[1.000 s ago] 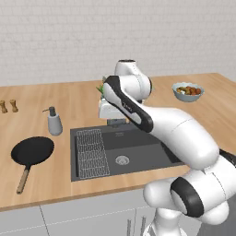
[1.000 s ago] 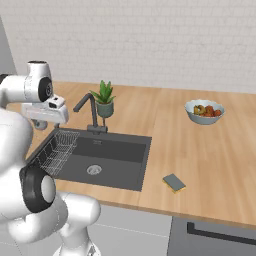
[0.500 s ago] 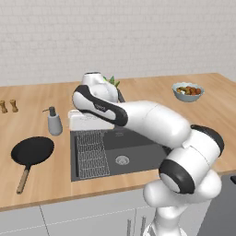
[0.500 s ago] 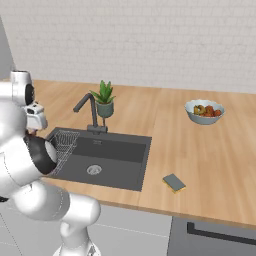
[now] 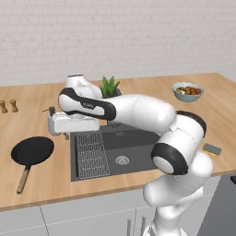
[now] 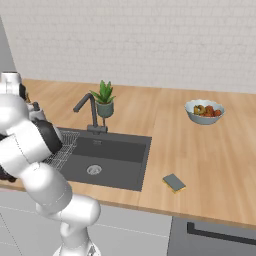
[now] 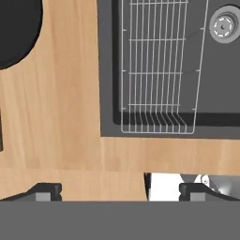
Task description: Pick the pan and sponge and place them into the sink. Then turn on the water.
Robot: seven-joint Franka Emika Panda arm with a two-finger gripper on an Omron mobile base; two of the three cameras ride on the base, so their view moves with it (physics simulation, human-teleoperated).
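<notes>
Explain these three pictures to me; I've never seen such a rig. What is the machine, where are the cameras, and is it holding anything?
It is a white robot arm in a rendered kitchen. Two cameras behind it look over the wooden counter; the third looks down from the hand. The gripper is open and empty, hovering beside the dark grey sink with its wire rack. The round black frying pan lies left of the sink, the small grey-green sponge right of it. A tall dark faucet stands behind the sink.

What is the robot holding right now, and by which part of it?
Nothing. The gripper is open over bare counter beside the sink, with nothing between its fingertips. The pan lies on the counter, untouched.
</notes>
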